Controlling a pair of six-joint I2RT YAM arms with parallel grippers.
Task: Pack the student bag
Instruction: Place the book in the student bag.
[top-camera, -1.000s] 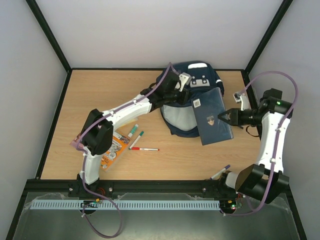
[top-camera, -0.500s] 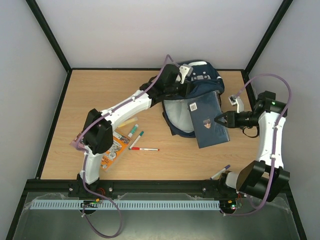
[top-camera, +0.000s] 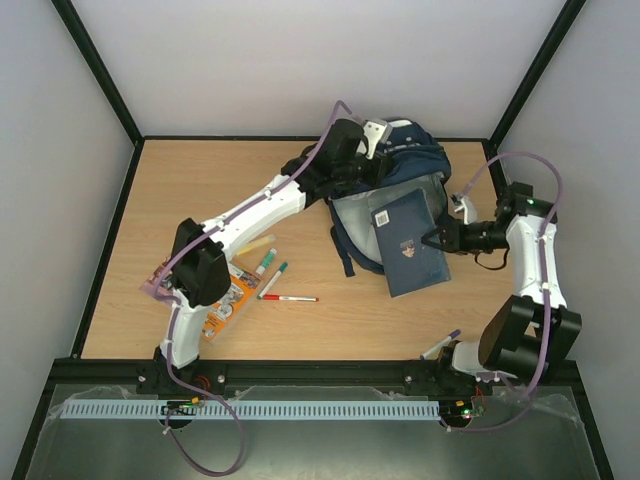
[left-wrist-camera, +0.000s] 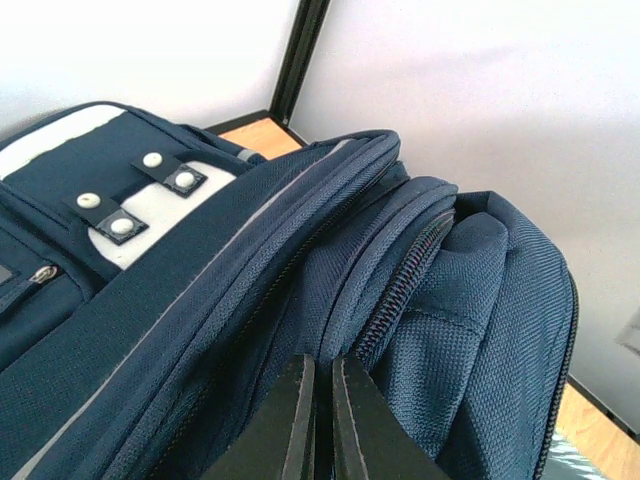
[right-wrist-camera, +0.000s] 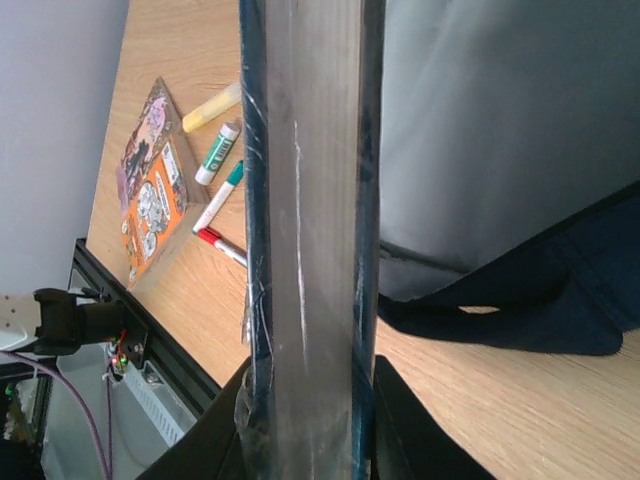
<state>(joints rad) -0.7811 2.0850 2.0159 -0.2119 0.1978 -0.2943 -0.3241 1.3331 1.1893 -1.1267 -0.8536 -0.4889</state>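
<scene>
- The bag (top-camera: 420, 160) is lying right of centre on the surface (top-camera: 200, 190), its mouth gaping.
- The left jaws are pinching its zipped rim.
- The right jaws are clamping a dark-blue notebook (top-camera: 405, 240) at the opening.

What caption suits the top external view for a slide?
Left gripper pinches the student bag; right gripper holds a dark-blue notebook at its opening.

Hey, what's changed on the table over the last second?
The right end effector, gripping the notebook, carried it left, further over the student bag. The left end effector, pinching the bag's top edge, pulled it back and right. The pens and orange booklet stayed put.
</scene>
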